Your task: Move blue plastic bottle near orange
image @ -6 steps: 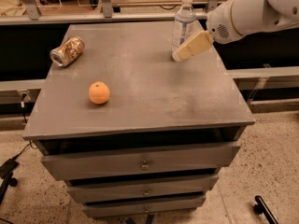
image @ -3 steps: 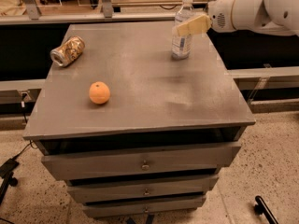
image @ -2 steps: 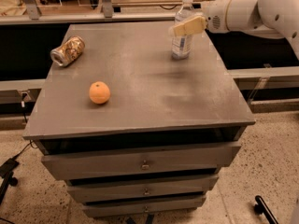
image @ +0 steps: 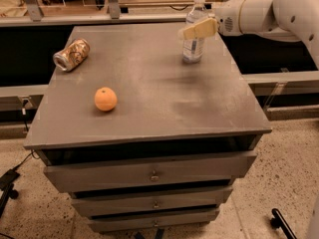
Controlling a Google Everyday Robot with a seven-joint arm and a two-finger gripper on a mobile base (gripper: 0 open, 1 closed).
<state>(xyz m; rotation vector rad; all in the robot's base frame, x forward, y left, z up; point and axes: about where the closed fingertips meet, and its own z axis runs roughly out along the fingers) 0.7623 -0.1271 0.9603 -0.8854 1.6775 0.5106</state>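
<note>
Arm (image: pixel 269 11) in from upper right, gripper (image: pixel 198 30) at blue plastic bottle (image: pixel 192 49) shoulder, holding nothing; whether open or closed not discernible. On grey drawer cabinet (image: pixel 199 103): orange (image: pixel 105 99) centre-left, crushed can (image: pixel 72 54) upper left.

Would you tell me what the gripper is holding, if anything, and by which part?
Nothing: the gripper sits at the shoulder of the blue plastic bottle without grasping it; whether it is open or closed is unclear.

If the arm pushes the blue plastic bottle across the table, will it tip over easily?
Probably yes. The blue plastic bottle stands upright, tall on a narrow base, so a push high up, where the gripper now sits against it, may topple it. Its clear plastic wall looks thin and would likely dent under a hard squeeze. On its side, it would probably roll.
</note>
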